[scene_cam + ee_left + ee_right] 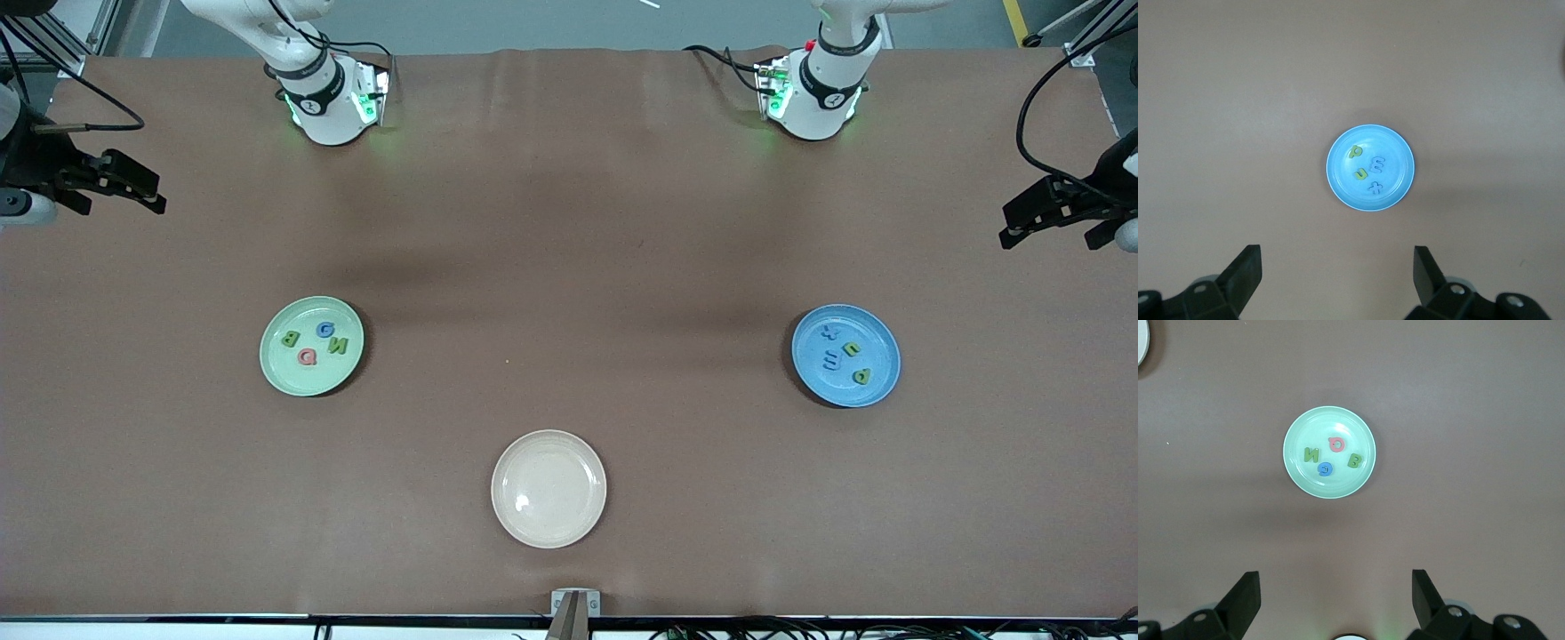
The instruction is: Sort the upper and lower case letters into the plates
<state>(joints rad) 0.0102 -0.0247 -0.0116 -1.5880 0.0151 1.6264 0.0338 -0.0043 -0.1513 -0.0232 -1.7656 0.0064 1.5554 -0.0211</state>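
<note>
Front view: round light green plate holds four capital letters; round blue plate holds four small letters. Left gripper and right gripper wait, jaws open, empty, at the brown desk ends.

The light green plate, toward the right arm's end, held capitals G, B, M, Q; the blue plate held lowercase x, u, m, p.
</note>
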